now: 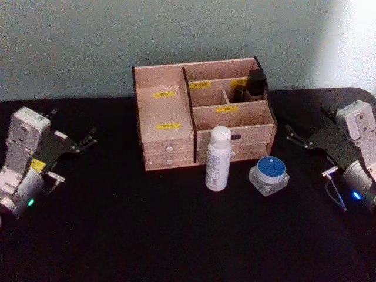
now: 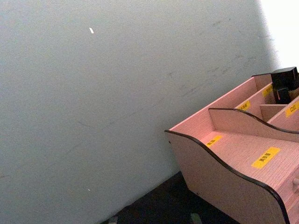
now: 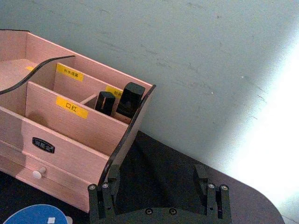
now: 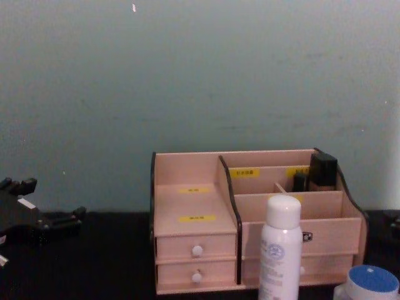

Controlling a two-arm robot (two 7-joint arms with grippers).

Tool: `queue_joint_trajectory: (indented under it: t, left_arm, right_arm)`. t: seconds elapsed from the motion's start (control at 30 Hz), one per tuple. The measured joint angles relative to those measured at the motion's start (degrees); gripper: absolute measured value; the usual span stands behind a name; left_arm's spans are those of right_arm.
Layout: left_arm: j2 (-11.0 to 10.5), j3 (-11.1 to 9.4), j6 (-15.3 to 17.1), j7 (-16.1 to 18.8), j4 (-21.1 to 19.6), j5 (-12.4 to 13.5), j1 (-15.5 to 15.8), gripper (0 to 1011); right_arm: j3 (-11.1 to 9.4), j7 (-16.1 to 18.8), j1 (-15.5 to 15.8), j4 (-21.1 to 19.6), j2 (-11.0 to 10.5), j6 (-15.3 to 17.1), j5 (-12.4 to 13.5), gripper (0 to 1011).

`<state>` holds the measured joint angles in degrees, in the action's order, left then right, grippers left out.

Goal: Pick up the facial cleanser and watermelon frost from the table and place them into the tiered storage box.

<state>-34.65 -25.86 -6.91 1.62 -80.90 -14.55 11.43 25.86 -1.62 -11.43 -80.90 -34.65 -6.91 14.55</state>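
Two grippers are seen at the sides of the head view: the left gripper (image 1: 93, 136) at mid-left and the right gripper (image 1: 289, 133) at mid-right, both well apart from the objects on the black table (image 1: 147, 229). The light pinkish wooden tiered storage box with dark curved side panels (image 1: 252, 120) is placed at upper centre, against the pale teal wall (image 1: 88, 41). A white cylindrical bottle (image 1: 218, 160) stands upright just in front of the box's right half, and a squat clear jar with a blue lid (image 1: 269, 175) is set beside it, toward lower right.

The wide spread of the right gripper's fingers (image 3: 210, 192) is made plain in the right wrist view, where two dark upright containers (image 3: 131, 99) in the box's rear corner compartment are told apart; in the head view they also show as two dark shapes. The left gripper's parted prongs are shown from the side at the chest view's lower left (image 4: 47, 201). In the left wrist view the box's curved side panel (image 2: 224, 186) is seen close.
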Motion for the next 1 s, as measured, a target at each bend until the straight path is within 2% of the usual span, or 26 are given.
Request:
queue_joint_trajectory:
  t: [1.0]
  left_arm:
    - [0.00,0.00,0.00,0.00,0.00,0.00,0.00,1001]
  right_arm:
    - [0.00,0.00,0.00,0.00,0.00,0.00,0.00,1003]
